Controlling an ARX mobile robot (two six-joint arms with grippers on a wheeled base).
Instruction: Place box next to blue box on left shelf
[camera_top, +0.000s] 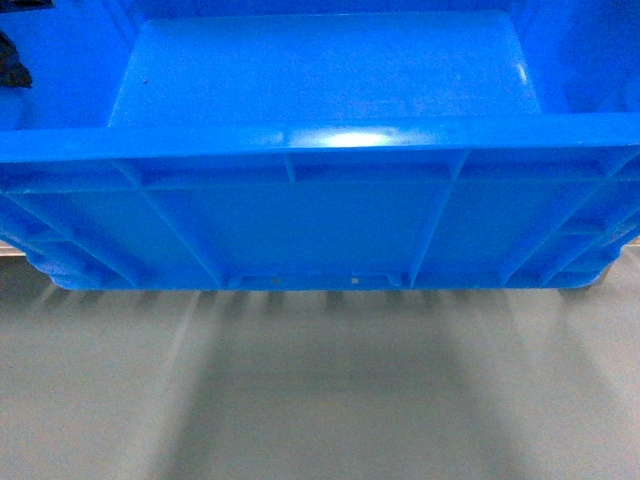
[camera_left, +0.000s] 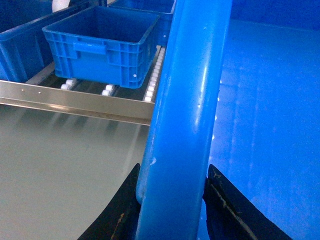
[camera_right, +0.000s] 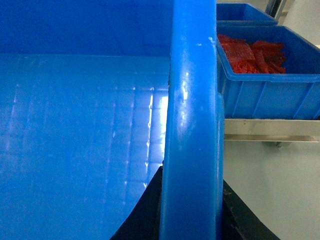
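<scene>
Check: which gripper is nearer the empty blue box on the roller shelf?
Left. The left gripper clamps the box rim with the empty blue box just ahead; the right gripper holds the opposite rim.

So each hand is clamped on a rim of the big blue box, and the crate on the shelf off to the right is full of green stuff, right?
Not quite. The contents of that crate are red, not green, as the right wrist view shows. The rest holds: the left hand and the right hand each grip a rim of the box.
</scene>
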